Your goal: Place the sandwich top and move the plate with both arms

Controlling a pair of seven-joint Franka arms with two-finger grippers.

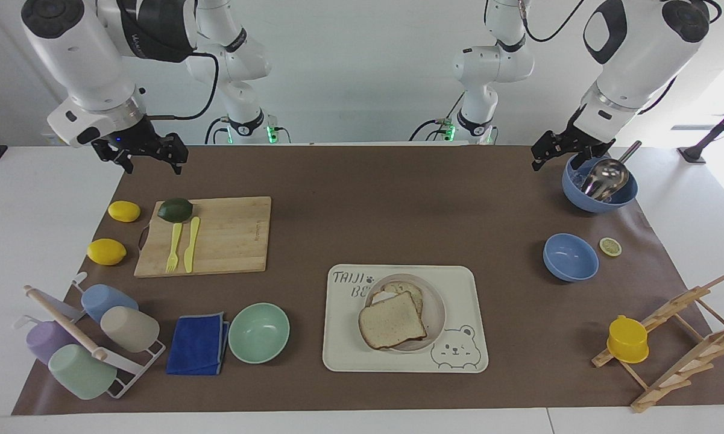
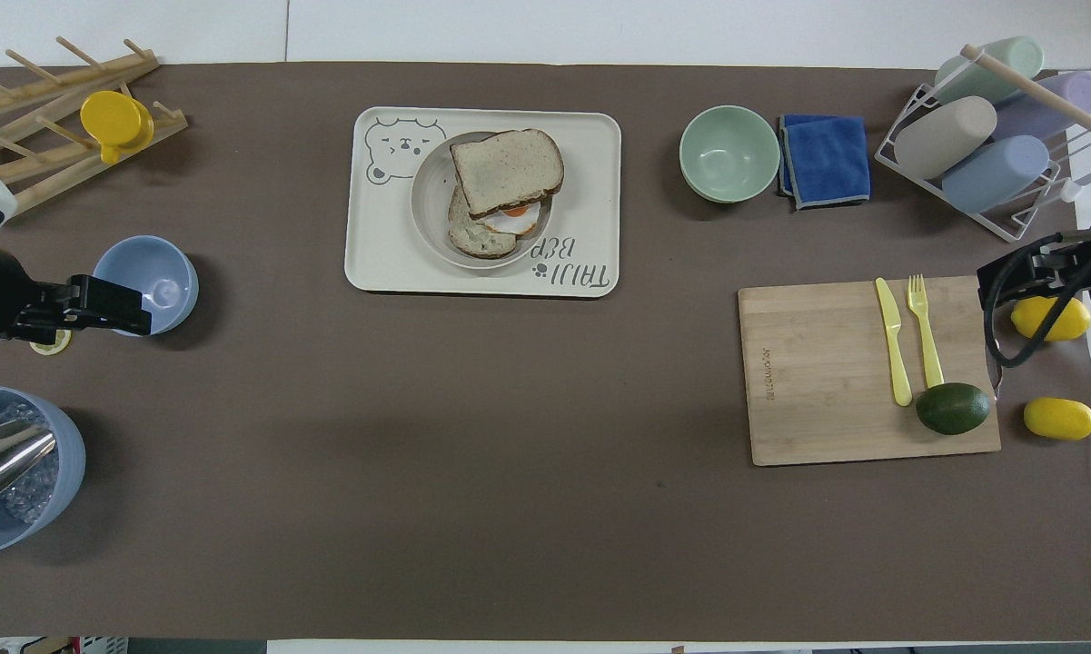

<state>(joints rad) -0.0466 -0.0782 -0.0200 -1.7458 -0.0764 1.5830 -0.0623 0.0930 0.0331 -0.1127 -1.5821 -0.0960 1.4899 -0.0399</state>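
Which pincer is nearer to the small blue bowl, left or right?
Left. The left pincer is up in the air at the left arm's end, near the small blue bowl. The right pincer is up near the cutting board, at the right arm's end.

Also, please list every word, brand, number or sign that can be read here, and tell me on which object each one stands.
"TAIJI" with a paw mark, over a second line partly covered by the plate, reading about "BE": on the cream tray, which also has a bear drawing.
Small engraved mark on the cutting board: too small to read.
Lettering on the right arm: too blurred to read.
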